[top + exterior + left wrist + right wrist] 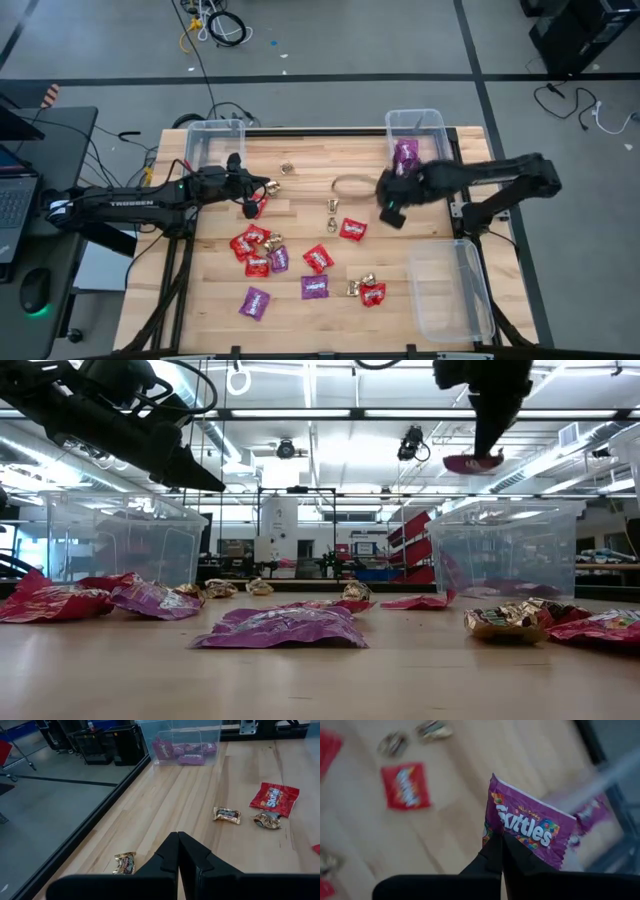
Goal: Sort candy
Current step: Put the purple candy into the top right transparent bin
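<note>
While a purple packet (532, 827) is clamped between the closed fingers of the right gripper (501, 842), it hangs above the table near the clear bin (416, 124) that already contains purple packets. Step in hand, by judgement: carrying this packet to that bin. The next move calls for positioning over the bin before release. Remaining candy lies scattered across the table (300, 160). The left gripper (178, 851) hovers near the other bin (213, 134), jaws together, empty.
</note>
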### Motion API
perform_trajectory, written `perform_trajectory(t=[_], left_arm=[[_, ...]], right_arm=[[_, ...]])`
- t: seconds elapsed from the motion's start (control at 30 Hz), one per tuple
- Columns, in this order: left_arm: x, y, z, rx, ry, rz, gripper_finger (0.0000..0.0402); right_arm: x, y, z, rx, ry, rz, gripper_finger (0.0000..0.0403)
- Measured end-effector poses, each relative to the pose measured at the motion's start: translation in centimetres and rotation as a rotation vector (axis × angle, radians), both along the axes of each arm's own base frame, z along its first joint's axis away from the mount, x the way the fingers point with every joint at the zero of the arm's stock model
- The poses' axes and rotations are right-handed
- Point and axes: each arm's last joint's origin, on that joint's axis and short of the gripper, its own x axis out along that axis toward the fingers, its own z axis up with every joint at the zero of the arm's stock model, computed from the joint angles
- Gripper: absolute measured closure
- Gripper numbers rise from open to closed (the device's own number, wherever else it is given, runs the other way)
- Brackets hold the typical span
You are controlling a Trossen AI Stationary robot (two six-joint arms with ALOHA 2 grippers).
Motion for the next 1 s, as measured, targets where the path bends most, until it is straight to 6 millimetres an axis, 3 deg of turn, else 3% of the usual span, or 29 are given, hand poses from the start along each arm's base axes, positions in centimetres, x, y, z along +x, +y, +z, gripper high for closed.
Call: perform_trajectory(t=[0.33, 0.63, 1.0], left_arm=[[0.0, 0.0, 0.0, 0.000, 0.000, 0.000, 0.0393], [0.0, 0.0, 0.0, 0.000, 0.000, 0.000, 0.0393], [0.0, 0.0, 0.0, 0.000, 0.000, 0.000, 0.0393]], right_arm=[[-4.5, -6.7, 2.9, -0.018, -0.128, -0.319, 0.0403], [-5.8, -11.6, 2.5, -0.047, -0.092, -0.431, 0.0403], [-6.7, -15.8, 1.4, -0.049, -0.023, -0.490, 0.0403]])
